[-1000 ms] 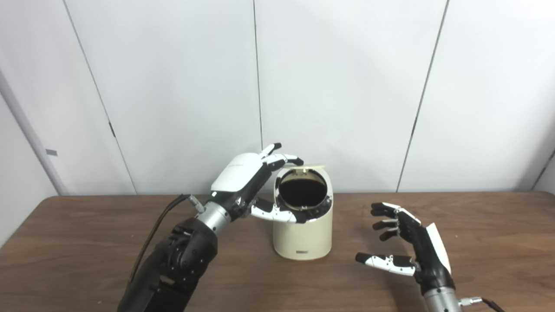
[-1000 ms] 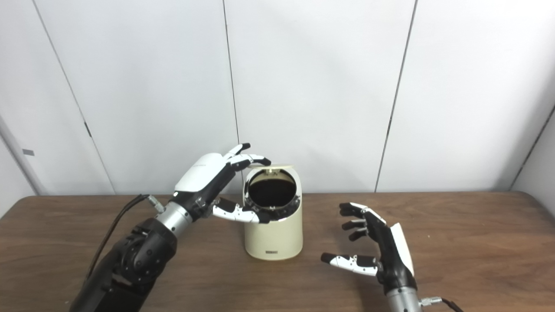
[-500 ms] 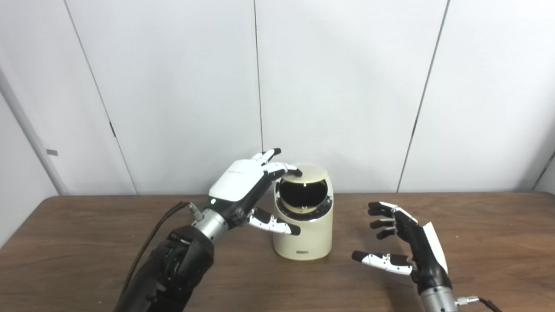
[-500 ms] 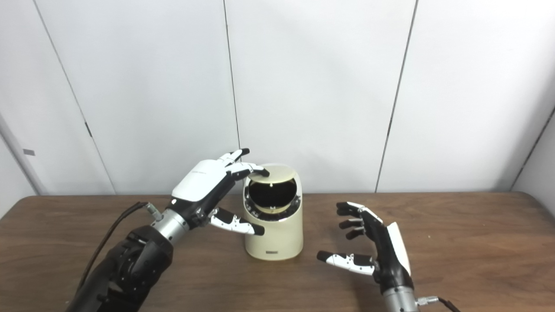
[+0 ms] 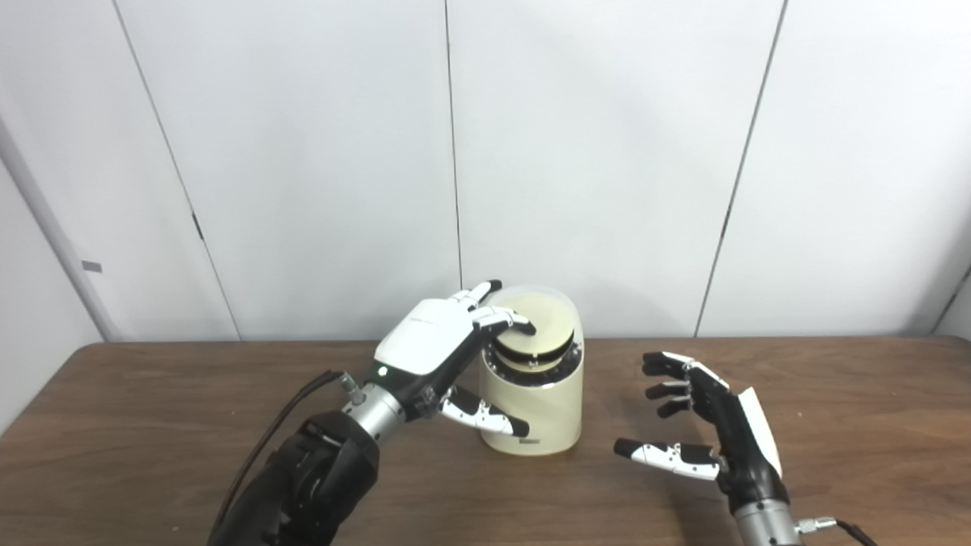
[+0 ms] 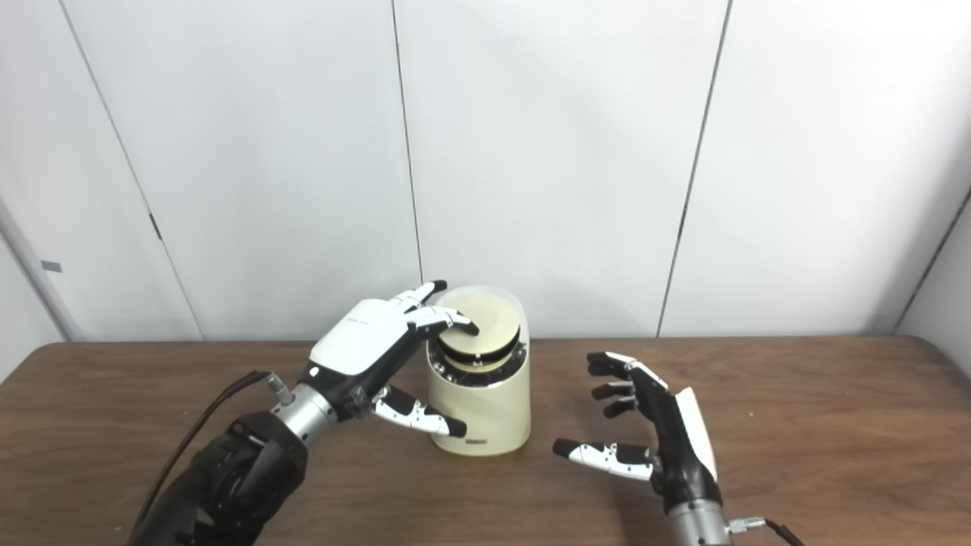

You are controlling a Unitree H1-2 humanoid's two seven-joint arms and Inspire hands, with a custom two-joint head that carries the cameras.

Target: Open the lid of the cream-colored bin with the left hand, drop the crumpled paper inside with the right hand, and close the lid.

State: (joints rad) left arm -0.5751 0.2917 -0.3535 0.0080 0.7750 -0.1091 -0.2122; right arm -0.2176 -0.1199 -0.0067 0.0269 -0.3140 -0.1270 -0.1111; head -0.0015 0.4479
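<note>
The cream-colored bin [image 5: 532, 413] stands upright at the table's middle. Its round lid [image 5: 540, 324] is tilted down over the mouth, with a dark gap still showing beneath its front edge. My left hand [image 5: 440, 353] rests its fingertips [image 5: 520, 327] on top of the lid, thumb stretched across the bin's front; it holds nothing. My right hand [image 5: 705, 436] hovers open to the right of the bin, fingers spread and empty. No crumpled paper shows anywhere; the bin's inside is hidden.
The brown wooden table [image 5: 152, 425] runs the full width of the view. White wall panels [image 5: 607, 152] stand right behind the bin. A black cable [image 5: 281, 409] trails from my left wrist.
The lid swung from fully raised down over the bin's mouth, with my left hand's fingers following it down. My right hand barely moved and stayed open.
</note>
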